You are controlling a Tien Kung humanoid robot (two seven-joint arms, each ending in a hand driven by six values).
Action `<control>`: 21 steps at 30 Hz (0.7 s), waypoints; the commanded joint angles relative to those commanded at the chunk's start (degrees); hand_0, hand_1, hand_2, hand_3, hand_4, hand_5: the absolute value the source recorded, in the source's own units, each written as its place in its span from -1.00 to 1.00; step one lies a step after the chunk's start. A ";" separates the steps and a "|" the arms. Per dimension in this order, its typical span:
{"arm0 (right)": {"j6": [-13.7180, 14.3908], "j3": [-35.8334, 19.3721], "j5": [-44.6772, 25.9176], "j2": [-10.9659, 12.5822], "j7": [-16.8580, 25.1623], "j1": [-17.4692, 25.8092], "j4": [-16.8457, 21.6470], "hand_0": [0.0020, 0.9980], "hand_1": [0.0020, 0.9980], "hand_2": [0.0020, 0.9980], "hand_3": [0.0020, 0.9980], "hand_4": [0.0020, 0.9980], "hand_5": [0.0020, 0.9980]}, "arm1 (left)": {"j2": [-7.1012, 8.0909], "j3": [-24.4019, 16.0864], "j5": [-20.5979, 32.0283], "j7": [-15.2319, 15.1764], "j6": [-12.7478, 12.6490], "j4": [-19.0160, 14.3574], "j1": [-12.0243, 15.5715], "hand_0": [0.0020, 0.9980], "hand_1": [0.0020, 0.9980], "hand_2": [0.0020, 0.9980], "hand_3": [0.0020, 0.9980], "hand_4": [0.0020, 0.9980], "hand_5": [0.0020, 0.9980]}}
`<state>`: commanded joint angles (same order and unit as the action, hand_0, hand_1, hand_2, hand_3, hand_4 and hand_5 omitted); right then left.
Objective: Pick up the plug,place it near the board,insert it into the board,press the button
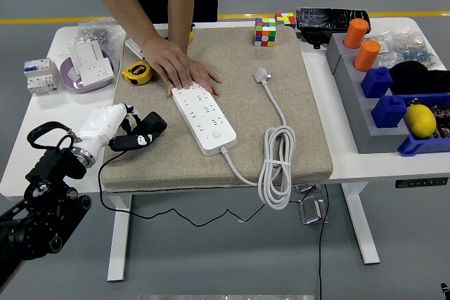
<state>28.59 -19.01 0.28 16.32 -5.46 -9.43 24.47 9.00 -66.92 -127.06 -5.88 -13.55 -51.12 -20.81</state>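
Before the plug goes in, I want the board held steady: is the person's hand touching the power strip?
Touching. The head view shows the person's hand lying flat with its fingers over the far end of the power strip.

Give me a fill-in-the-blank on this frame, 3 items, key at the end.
1. The left hand holds a ____ plug over the mat.
2. A person's hand presses down on the ____ end of the power strip.
3. The white plug lies to the ____ of the strip in the picture.

Missing words: black; far; right
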 joint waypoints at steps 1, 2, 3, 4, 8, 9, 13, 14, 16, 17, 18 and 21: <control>0.00 0.00 0.01 0.01 0.00 0.02 0.00 0.88 0.74 0.63 0.61 1.00 1.00 | -0.01 0.00 -0.11 0.02 0.09 0.04 0.03 0.02 0.09 0.02 -0.01 0.88 -0.01; 0.01 -0.09 0.09 0.02 0.00 0.05 0.04 0.88 0.74 0.63 0.61 1.00 1.00 | -0.02 -0.02 -0.20 0.09 0.53 0.07 0.10 0.02 0.09 0.02 -0.01 0.88 -0.01; 0.01 -0.10 0.09 0.03 0.02 0.06 0.03 0.88 0.74 0.63 0.61 1.00 1.00 | -0.01 0.02 -0.19 0.10 0.70 0.09 0.13 0.02 0.09 0.02 -0.01 0.88 -0.01; 0.01 -0.07 0.07 0.03 0.02 0.07 0.02 0.88 0.74 0.63 0.61 1.00 1.00 | 0.02 0.08 -0.22 0.08 0.70 0.09 0.17 0.33 0.42 0.31 0.20 1.00 0.11; 0.01 -0.03 0.06 0.03 0.05 0.19 0.02 0.88 0.74 0.63 0.61 1.00 1.00 | 0.16 0.22 -0.14 -0.10 0.82 -0.09 0.36 0.33 0.42 0.31 0.20 1.00 0.11; 0.01 -0.03 0.05 0.03 0.05 0.22 0.02 0.88 0.74 0.63 0.61 1.00 1.00 | 0.22 0.20 -0.12 -0.17 0.87 -0.17 0.42 0.33 0.42 0.31 0.20 1.00 0.11; -0.01 0.01 0.01 0.05 0.05 0.35 0.02 0.88 0.74 0.62 0.61 1.00 1.00 | 0.40 0.07 0.27 -0.49 0.88 -0.44 0.61 0.44 0.53 0.40 0.37 1.00 0.20; -0.02 0.04 -0.01 0.05 0.04 0.40 0.01 0.88 0.74 0.62 0.61 1.00 1.00 | 0.42 -0.07 0.38 -0.61 0.93 -0.57 0.66 0.44 0.53 0.40 0.37 1.00 0.20; -0.03 0.04 -0.02 0.04 0.04 0.44 0.01 0.88 0.74 0.63 0.61 1.00 1.00 | 0.45 -0.46 0.72 -0.80 1.05 -0.90 0.75 0.47 0.55 0.43 0.42 1.00 0.29; -0.04 0.05 -0.02 0.04 0.04 0.44 0.01 0.88 0.74 0.63 0.61 1.00 1.00 | 0.47 -0.86 1.02 -0.91 1.26 -1.27 0.85 0.47 0.55 0.43 0.42 1.00 0.29; -0.04 0.03 -0.01 0.04 0.04 0.43 0.01 0.88 0.74 0.63 0.61 1.00 1.00 | 0.49 -1.26 1.22 -1.01 1.43 -1.67 0.95 0.47 0.55 0.43 0.42 1.00 0.29; -0.03 -0.13 0.02 0.01 0.02 0.38 0.03 0.88 0.74 0.63 0.61 1.00 1.00 | 0.38 -3.53 2.78 -1.34 2.94 -3.83 1.47 0.47 0.55 0.43 0.42 1.00 0.29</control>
<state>28.56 -19.15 0.30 16.33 -5.44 -9.05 24.50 9.38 -70.45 -124.28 -7.22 -10.61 -54.96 -19.34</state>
